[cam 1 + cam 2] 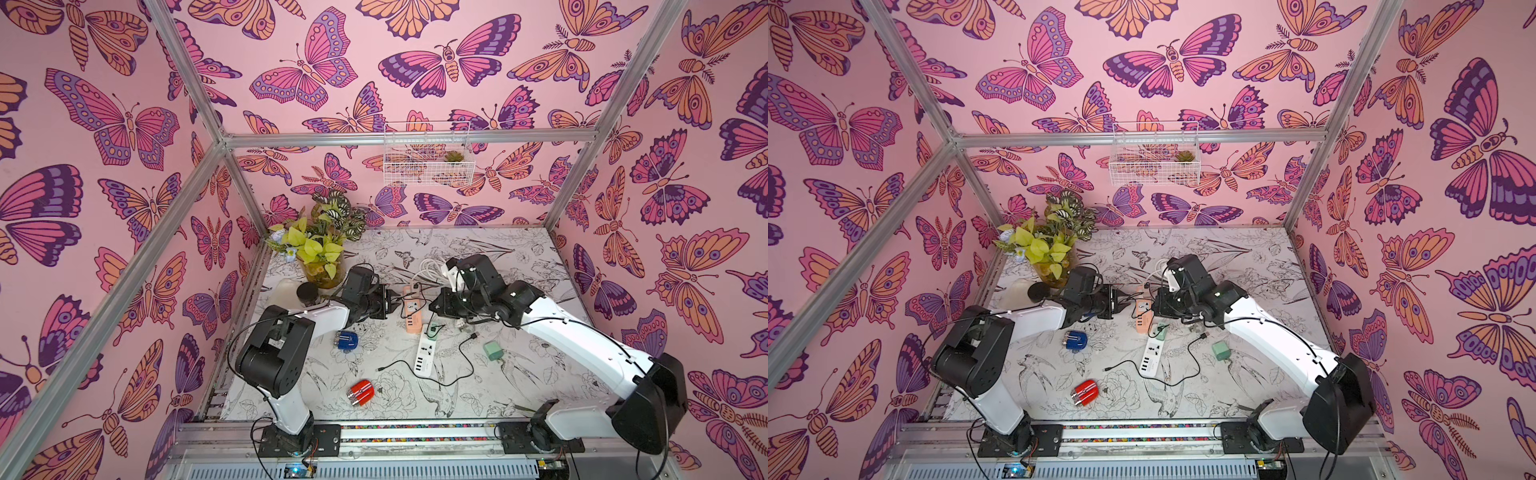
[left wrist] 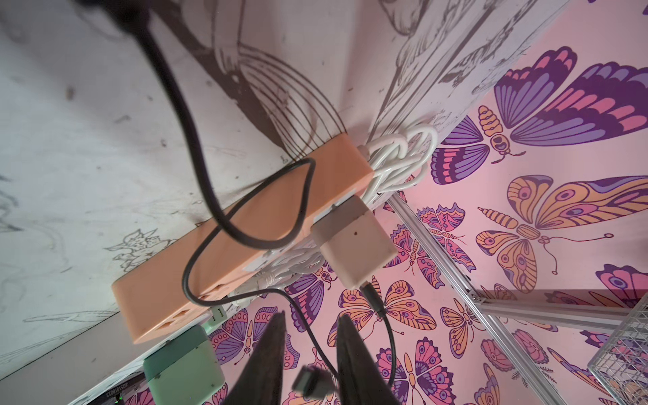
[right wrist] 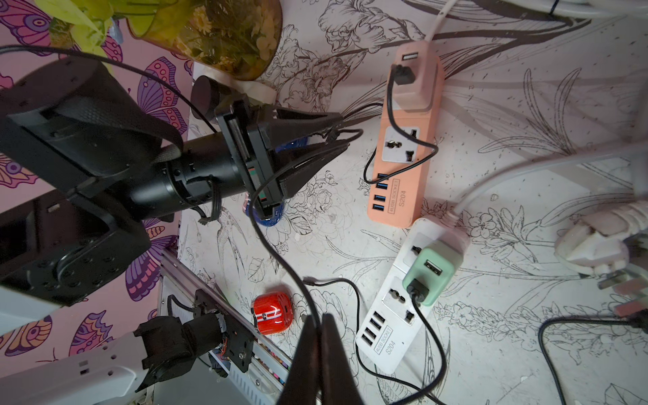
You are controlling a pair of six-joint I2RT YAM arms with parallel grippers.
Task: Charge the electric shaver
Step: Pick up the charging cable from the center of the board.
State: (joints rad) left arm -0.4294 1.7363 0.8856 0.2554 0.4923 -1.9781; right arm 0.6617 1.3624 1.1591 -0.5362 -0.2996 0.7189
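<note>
Three small shavers lie on the table: two blue shavers and a red shaver. My left gripper hovers by the orange power strip. Its jaws stand narrowly apart, with the black cable's plug between them. A pinkish adapter sits in that strip. My right gripper is shut on the black cable.
A white power strip carries a green adapter. Another green adapter lies loose at the right. A plant vase, a black round thing and a coiled white cord stand further back.
</note>
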